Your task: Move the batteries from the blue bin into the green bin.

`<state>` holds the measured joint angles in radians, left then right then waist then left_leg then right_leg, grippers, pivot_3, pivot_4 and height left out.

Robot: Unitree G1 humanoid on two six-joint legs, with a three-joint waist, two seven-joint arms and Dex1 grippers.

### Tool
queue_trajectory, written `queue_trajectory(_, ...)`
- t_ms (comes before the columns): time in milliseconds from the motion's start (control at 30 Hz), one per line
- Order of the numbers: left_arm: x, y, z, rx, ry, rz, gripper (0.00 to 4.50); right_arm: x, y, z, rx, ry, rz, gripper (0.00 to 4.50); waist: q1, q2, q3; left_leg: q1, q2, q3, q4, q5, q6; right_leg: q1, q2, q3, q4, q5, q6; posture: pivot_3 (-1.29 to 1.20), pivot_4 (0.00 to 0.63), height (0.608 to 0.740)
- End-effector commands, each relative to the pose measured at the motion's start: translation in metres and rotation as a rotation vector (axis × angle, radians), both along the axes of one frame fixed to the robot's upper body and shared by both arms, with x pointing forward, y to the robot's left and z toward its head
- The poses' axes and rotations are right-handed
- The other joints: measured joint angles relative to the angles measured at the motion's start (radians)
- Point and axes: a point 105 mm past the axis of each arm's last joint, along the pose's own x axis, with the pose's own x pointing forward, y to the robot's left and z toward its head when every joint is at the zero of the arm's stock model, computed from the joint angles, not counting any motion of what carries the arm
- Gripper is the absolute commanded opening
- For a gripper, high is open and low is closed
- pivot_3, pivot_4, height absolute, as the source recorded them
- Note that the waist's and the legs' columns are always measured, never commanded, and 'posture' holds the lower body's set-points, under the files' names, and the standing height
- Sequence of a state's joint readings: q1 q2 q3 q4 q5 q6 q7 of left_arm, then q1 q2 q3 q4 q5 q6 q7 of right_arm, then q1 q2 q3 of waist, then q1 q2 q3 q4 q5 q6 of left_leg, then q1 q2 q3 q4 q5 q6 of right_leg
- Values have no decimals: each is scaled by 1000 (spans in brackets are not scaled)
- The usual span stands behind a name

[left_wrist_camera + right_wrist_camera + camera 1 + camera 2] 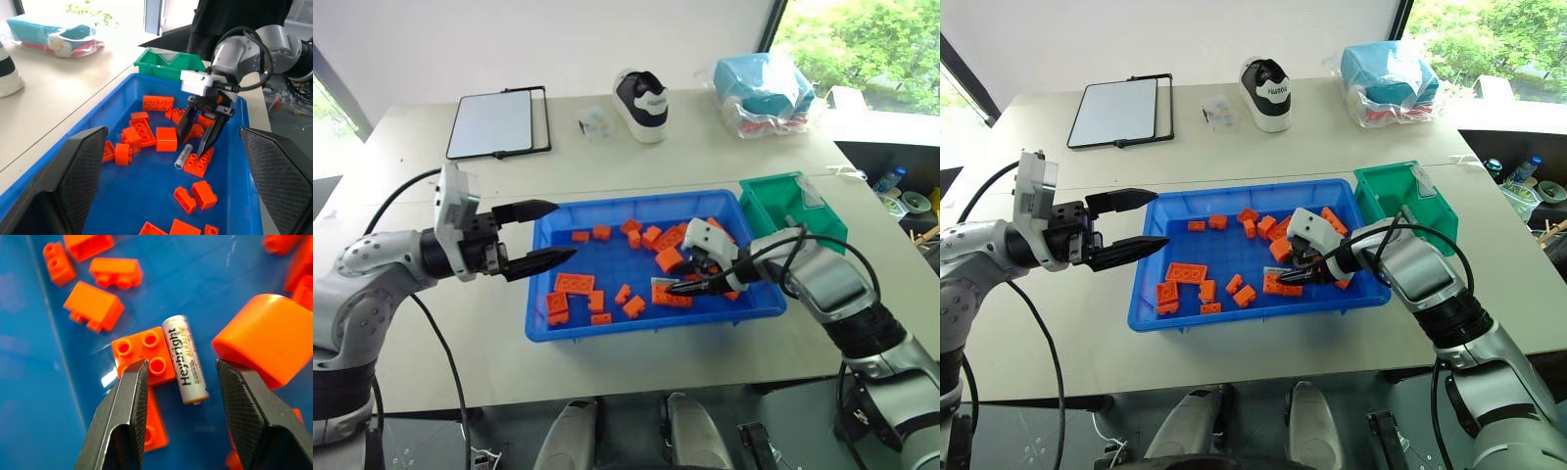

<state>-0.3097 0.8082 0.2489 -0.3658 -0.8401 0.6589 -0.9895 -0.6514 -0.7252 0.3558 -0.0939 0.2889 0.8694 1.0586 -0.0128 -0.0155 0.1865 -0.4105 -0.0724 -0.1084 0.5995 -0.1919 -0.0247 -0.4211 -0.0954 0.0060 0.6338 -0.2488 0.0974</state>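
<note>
Beige table (705,171) bears blue bin (636,330), green bin (759,201), tablet (491,122), shoe (641,103), bagged packages (764,93).

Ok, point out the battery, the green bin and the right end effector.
battery (185,360): right wrist view, middle of its printed label.
green bin (766,202): left eye view, on its near wall.
right end effector (199,132): left wrist view, midway between its two fingertips, over the battery.

I see the blue bin (29,396) as glossy smooth plastic; the battery (185,360) has a shiny printed wrap; my finger pads (85,169) look finely textured, matt black.
</note>
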Motion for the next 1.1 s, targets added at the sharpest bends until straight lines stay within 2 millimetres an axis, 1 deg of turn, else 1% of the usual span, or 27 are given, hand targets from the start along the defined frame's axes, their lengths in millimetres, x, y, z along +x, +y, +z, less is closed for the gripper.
queue_trajectory(33, -1, -2, 7, -1, -47, -6, 4500, 2, 1, 13, 52, 8, -17, 2218, 0, 0, 0, 0, 0, 0, 0, 0, 0, 0, 0, 0, 0, 0, 0, 0, 150, 731)
queue_trajectory(100, -1, -2, 7, -1, -48, -6, 4500, 3, -1, 13, 65, 26, -40, 2218, 0, 0, 0, 0, 0, 0, 0, 0, 0, 0, 0, 0, 0, 0, 0, 0, 150, 731)
queue_trajectory(267, -1, -2, 7, 1, -48, -7, 4500, 1, -1, 7, 53, 33, -35, 2218, -1, 0, 0, 0, 0, 0, 0, 0, 0, 0, 0, 0, 0, 0, 0, 0, 150, 731)
queue_trajectory(433, -2, -2, 7, 3, -48, -9, 4500, 13, -7, 4, 33, -13, -73, 2218, 0, 0, 0, 0, 0, 0, 0, 0, 0, 0, 0, 0, 0, 0, 0, 0, 150, 731)
queue_trajectory(600, -2, -3, 6, 2, -46, -11, 4500, 15, -7, -2, 27, -7, -70, 2218, -1, 0, 0, 0, 0, 0, 0, 0, 0, 0, 0, 0, 0, 0, 0, 0, 150, 731)
queue_trajectory(733, -2, -3, 7, -2, -47, -7, 4500, 18, -12, -13, -23, -40, -64, 2218, -1, 0, 0, 0, 0, 0, 0, 0, 0, 0, 0, 0, 0, 0, 0, 0, 150, 731)
queue_trajectory(800, -2, -2, 7, -3, -47, -4, 4500, 17, -11, -16, -31, -54, -55, 1689, -1, 0, 0, 0, 0, 0, 0, 0, 0, 0, 0, 0, 0, 0, 0, 0, 150, 731)
queue_trajectory(833, -2, -2, 7, -3, -48, -2, 4500, 16, -10, -19, -47, -74, -40, 1350, 0, 0, 0, 0, 0, 0, 0, 0, 0, 0, 0, 0, 0, 0, 1, 0, 150, 731)
queue_trajectory(900, -2, -1, 7, -3, -49, 3, 4500, 13, -6, -22, -68, -115, -10, 385, 0, 0, 0, 0, 0, 0, 0, 0, 0, 1, 0, 0, 0, 0, 1, 0, 150, 731)
queue_trajectory(933, -2, 0, 7, -4, -50, 5, 4500, 11, -4, -23, -71, -127, 1, 6, 0, 0, 0, 0, 0, 0, 0, 0, 0, 1, 0, 0, 0, 0, 1, 0, 150, 731)
queue_trajectory(1033, -1, 0, 7, -4, -49, 7, 4500, 4, 2, -21, -67, -142, 37, 6, -2, -1, 0, 1, 0, 0, 0, 0, 0, 1, 0, 0, 0, 0, 1, 0, 150, 731)
queue_trajectory(1100, -1, 0, 6, -4, -48, 6, 4500, -1, 5, -12, -46, -148, 44, 6, -2, -1, 0, 1, 0, 0, 0, 0, 0, 1, 0, 0, 0, 0, 1, 0, 150, 731)
